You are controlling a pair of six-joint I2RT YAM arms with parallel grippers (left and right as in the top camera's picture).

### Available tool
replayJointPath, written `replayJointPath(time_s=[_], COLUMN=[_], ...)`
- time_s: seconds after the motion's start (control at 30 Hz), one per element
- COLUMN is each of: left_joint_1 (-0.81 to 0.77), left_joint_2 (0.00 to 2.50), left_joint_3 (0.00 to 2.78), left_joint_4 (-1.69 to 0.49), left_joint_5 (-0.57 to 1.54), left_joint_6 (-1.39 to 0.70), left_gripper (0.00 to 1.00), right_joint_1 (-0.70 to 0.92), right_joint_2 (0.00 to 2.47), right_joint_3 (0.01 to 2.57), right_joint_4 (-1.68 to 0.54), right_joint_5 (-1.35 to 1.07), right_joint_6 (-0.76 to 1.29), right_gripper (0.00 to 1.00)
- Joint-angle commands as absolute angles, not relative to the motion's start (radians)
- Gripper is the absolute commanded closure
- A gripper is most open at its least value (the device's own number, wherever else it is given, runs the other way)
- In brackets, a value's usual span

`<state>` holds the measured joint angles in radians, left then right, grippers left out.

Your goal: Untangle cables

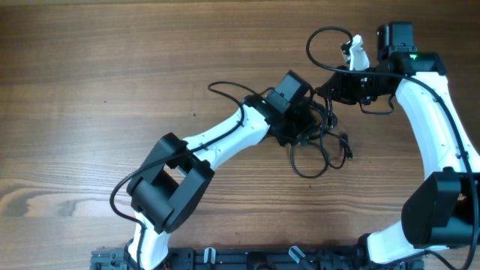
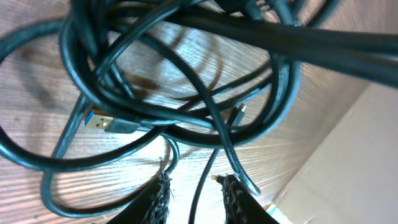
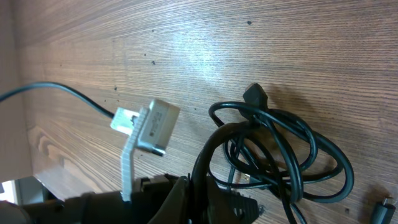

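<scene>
- The wooden table (image 1: 90, 75) fills the overhead view and carries everything.
- The left arm (image 1: 225, 139) reaches from the near edge towards the middle. The right arm (image 1: 439, 127) curves up the right side and bends back in to meet it.
- The cables (image 2: 323, 38) lie as one tangled bundle on the table right of centre, between the two arm tips, with loose loops spilling towards the near side.
- The left end effector (image 2: 197, 180) hangs just over the bundle with its fingers (image 2: 163, 194) apart. One thin strand runs through the gap, with room on both sides.
- The right end effector (image 1: 330, 86) is at the far right edge of the bundle, closed. A thick strand of the bundle arcs up into its tip.
- A pale block connector (image 3: 155, 127) sits beside the right tip, away from the tangle, with a thin cord trailing off it.
- A blue-tongued USB plug (image 2: 102, 122) lies inside the tangle, under crossing strands.
- A black plug end (image 3: 255, 94) sticks out at the bundle's far edge.
</scene>
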<state>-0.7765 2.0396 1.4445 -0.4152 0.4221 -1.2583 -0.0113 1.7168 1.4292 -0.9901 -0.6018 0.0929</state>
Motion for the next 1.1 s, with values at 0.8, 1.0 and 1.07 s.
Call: replayJointPath(time_s=[0.8, 1.0, 1.07], left_joint_1=[-0.797, -0.797, -0.797], left_joint_2=[2.160, 2.160, 2.160], left_joint_3=[1.439, 1.439, 1.439], left_joint_4=[-0.436, -0.443, -0.444], left_joint_5=[0.299, 0.405, 0.411], left_joint_6=[-1.604, -1.595, -1.507], left_gripper=[0.72, 0.76, 0.83], right_joint_1=[-0.015, -0.015, -0.015], right_joint_2=[1.723, 1.723, 1.723], right_joint_3=[1.429, 1.429, 1.429], right_joint_4=[-0.991, -0.987, -0.978], right_joint_5=[-0.622, -0.620, -0.619], right_joint_6=[0.105, 0.105, 0.105], right_gripper=[0.92, 0.83, 0.64])
